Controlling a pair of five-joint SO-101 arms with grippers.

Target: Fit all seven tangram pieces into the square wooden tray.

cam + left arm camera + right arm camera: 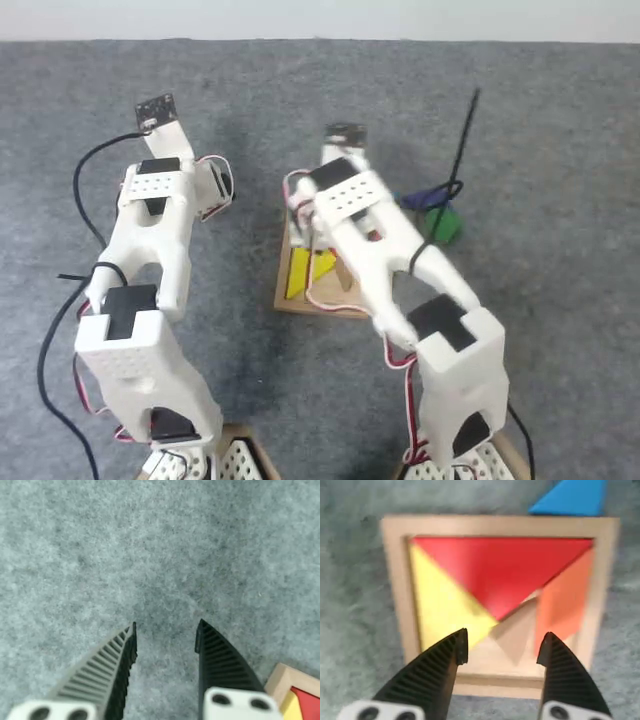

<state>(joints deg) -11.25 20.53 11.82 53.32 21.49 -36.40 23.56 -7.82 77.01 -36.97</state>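
Firstly, the high view. The tray [290, 300] lies on the grey table [550, 120], about in its middle, and the right arm [370, 220] stands over it and hides most of it. A yellow triangle [300, 272] is visible inside, near the tray's left rim. Just beside the tray's right edge, on the table, lie a green piece [443, 226] and a dark piece [425, 197], blue or purple; they seem to touch each other. The left arm [150, 230] is well apart from the tray, over bare table.

Next, the left wrist view. The left gripper [165, 630] is spread and holds nothing, with grey table under it. One corner of the tray [285, 677] comes in beside one finger.

Then the right wrist view. The right gripper [502, 640] is also spread and empty, above the near rim of the tray [395, 580]. Inside lie a red triangle [505, 570] along the far rim, the yellow triangle [445, 610] touching it, and an orange piece [565, 600] by the opposite side rim. Bare wood shows between them at the near side. A blue piece [575, 497] lies outside, just beside the far rim.

I judge the pieces to be thin, stiff and light, with smooth paint, so they can slip. Because they lie flat, I would pinch one across two opposite edges, near its middle, so it does not turn.
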